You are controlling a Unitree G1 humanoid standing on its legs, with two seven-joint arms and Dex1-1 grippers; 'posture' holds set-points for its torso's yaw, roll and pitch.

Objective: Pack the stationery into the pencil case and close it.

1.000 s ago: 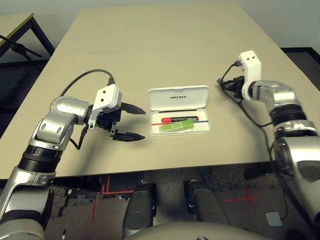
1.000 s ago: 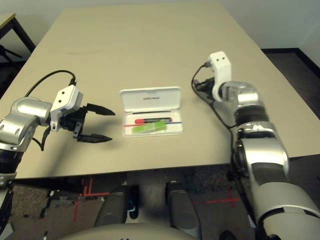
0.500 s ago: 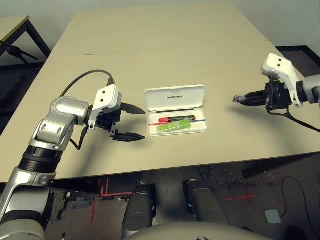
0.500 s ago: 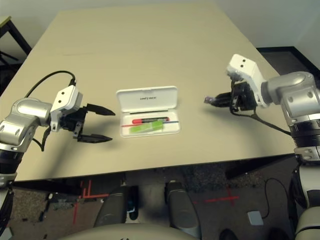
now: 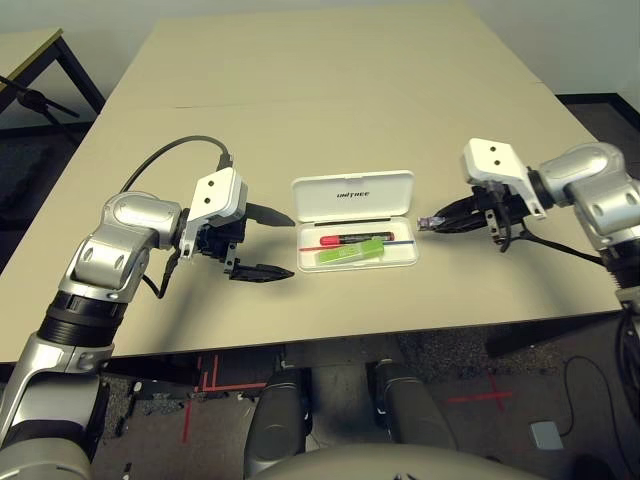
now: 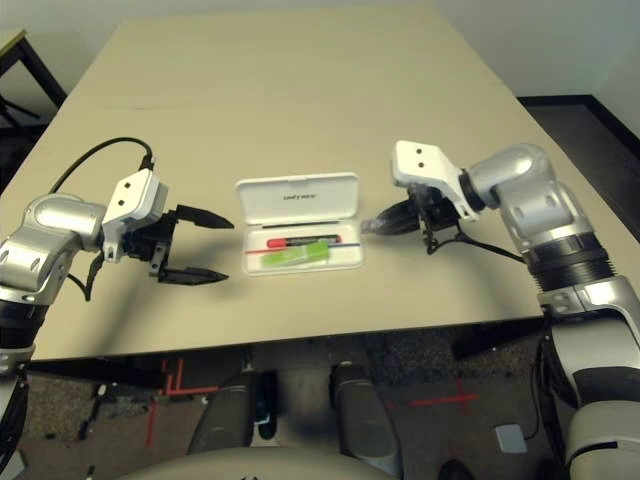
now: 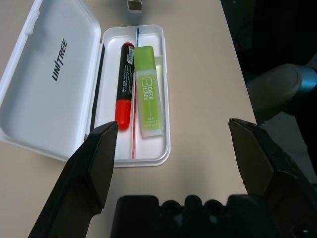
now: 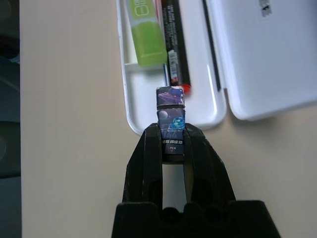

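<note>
The small dark printed piece (image 8: 171, 124) is pinched between the fingers of the right gripper (image 8: 172, 141), held by its rear half so that its front end juts out over the near end of the pencil case (image 5: 356, 222). It looks like a short, light, stiff block with a glossy wrapper (an eraser, by the look of it, though I cannot be sure), so it should weigh next to nothing but could slide or twist in a narrow pinch; the present hold across its two long flat sides seems the right place, and the release ought to be low and gentle so it does not bounce out of the shallow tray. Inside the tray already lie the black marker (image 7: 124, 93) with its red cap and, touching it alongside, the light-green stick (image 7: 147, 90), both rigid and settled lengthwise; free tray floor remains at the end nearest the right gripper, a likely spot for the piece. The case itself is thin hard plastic, lid (image 7: 50, 72) open and leaning back, tilted up off the worktop (image 5: 330, 90), light enough to skate if pushed on one edge, so closing it probably wants a steadying touch. The left gripper (image 5: 264, 243) hovers just beside the case's other end, fingers spread wide on nothing.
</note>
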